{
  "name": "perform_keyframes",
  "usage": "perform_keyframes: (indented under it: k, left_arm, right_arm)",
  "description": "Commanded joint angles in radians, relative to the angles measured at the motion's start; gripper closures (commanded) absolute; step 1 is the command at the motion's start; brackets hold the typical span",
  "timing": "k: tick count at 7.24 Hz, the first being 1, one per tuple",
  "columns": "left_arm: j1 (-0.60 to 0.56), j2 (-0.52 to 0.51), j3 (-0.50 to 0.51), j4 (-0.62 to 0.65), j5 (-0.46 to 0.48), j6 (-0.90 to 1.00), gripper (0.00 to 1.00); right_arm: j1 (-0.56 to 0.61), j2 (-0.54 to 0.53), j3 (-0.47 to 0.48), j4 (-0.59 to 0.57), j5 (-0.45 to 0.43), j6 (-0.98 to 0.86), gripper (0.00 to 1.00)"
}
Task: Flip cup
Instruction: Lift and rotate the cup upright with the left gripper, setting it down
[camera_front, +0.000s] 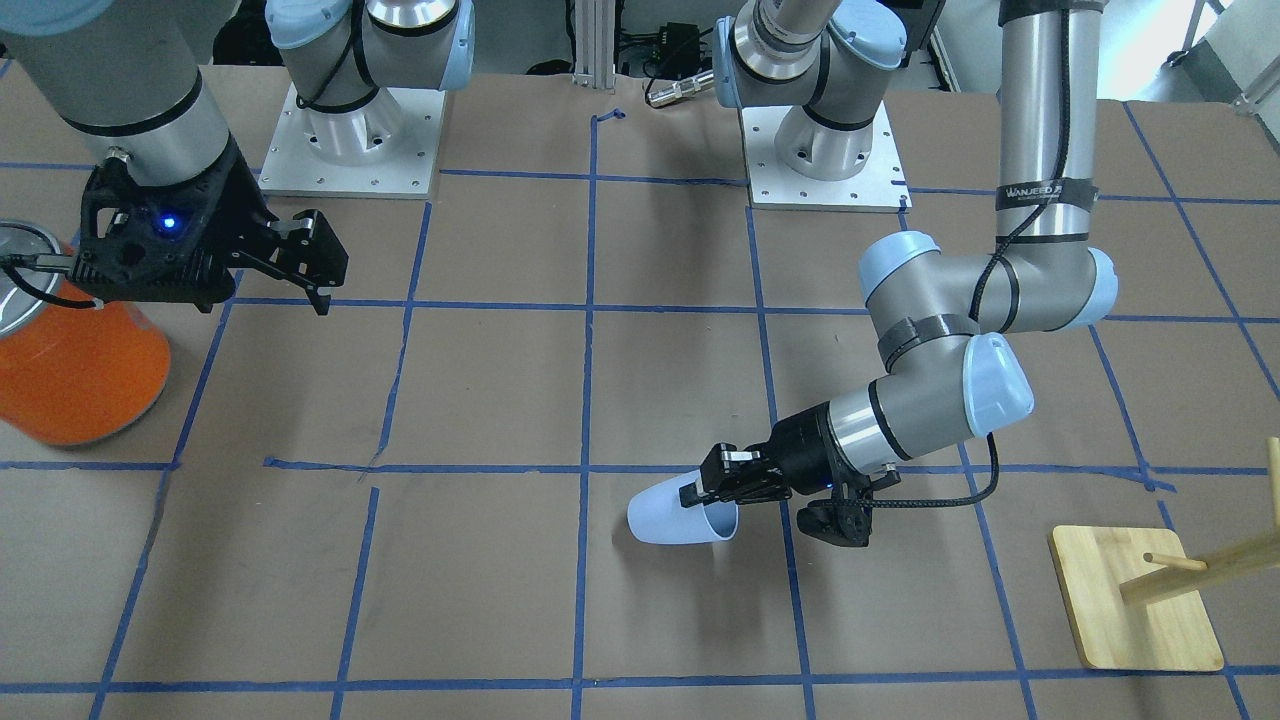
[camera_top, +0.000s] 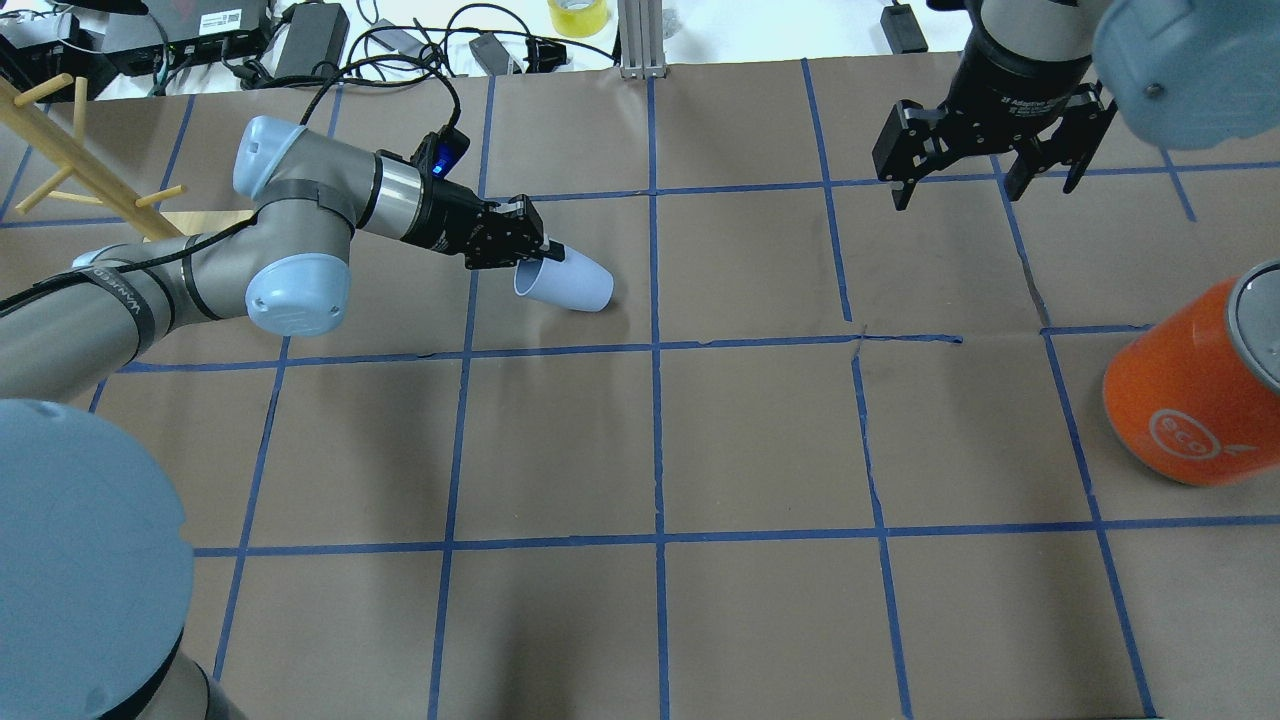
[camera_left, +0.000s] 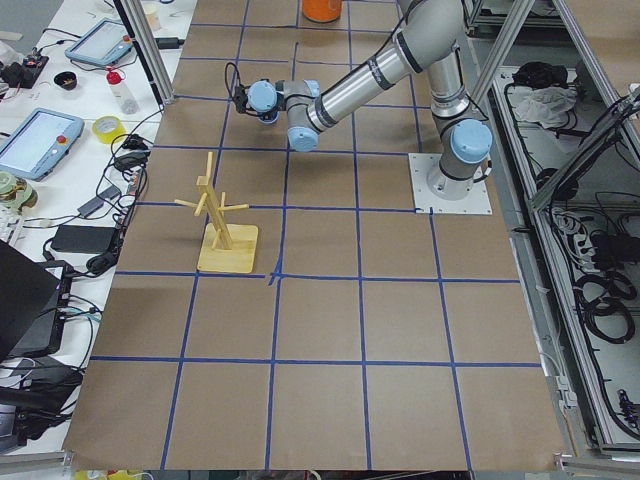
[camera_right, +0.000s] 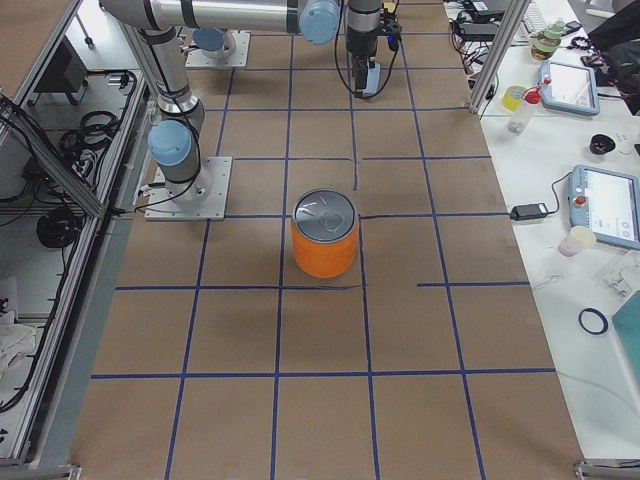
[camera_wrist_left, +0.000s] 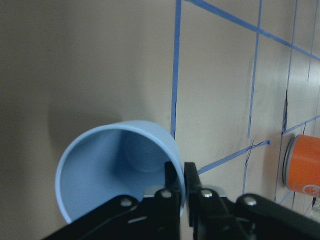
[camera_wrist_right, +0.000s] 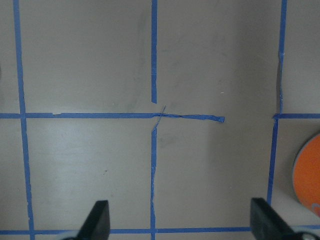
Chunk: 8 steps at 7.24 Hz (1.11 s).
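Pinching the cup (camera_top: 567, 285) by its rim, my left tool (camera_top: 537, 252) is clenched on the wall, one finger inside the mouth and one outside. The cup lies on its side on the surface (camera_top: 760, 440), mouth toward that tool, just beside a tape line (camera_top: 654, 300). My right tool (camera_top: 988, 190) hangs released, fingers wide, well apart from the cup and nearer the can (camera_top: 1190, 410).

Orange can (camera_top: 1190, 400) upright; wooden peg stand (camera_front: 1135, 600) well apart

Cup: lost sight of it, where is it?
Overhead view, left of centre: the cup is tipped sideways, its rim pinched by the left gripper.
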Motion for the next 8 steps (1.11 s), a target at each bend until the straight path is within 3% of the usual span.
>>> perform_keyframes:
  k: [1,3,5,7,8]
  left_arm:
    - [-0.001,0.035,0.025,0.007,-0.006,-0.11,0.96]
    - [-0.001,0.078,0.097,-0.01,0.029,-0.201,0.97]
    - [-0.002,0.094,0.117,-0.027,0.338,-0.18,0.96]
    - [-0.008,0.075,0.158,-0.048,0.652,-0.008,0.96]
    - [-0.008,0.063,0.202,-0.088,0.755,0.109,0.96]
  right_arm:
    - [0.0,0.0,0.0,0.0,0.001,0.0,0.0]
    - [0.0,0.0,0.0,0.0,0.005,0.0,0.0]
    - [0.0,0.0,0.0,-0.001,0.005,0.0,0.0]
    - [0.0,0.0,0.0,0.0,0.005,0.0,0.0]
    - [0.0,0.0,0.0,0.0,0.005,-0.001,0.0]
